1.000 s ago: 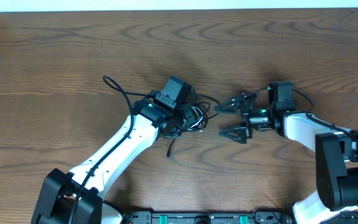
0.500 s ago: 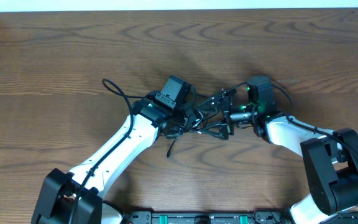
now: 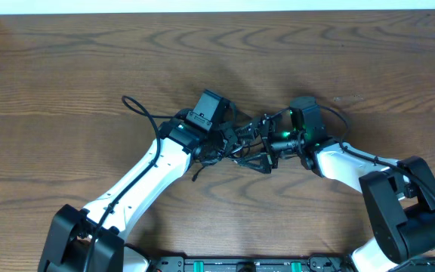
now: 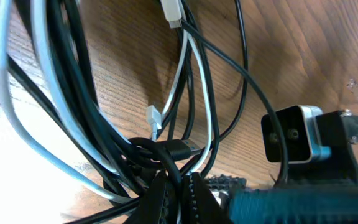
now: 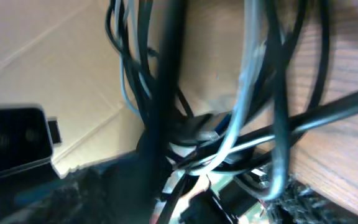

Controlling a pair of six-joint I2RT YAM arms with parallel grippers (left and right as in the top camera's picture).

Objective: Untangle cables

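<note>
- One loose black cable end (image 3: 136, 106) hangs toward the front by the left gripper, barely shifted.
- The left gripper (image 4: 180, 193) stays pinched shut on the cables (image 3: 235, 143), bunched at mid-table.
- The right gripper (image 3: 257, 145), well apart a second ago, now straddles the bundle's right side, jaws wide but narrowing.
- A second grip looks imminent; pulling strands apart could follow.

Tangled cables (image 4: 98, 124) between fingers (image 4: 199, 194)
</note>
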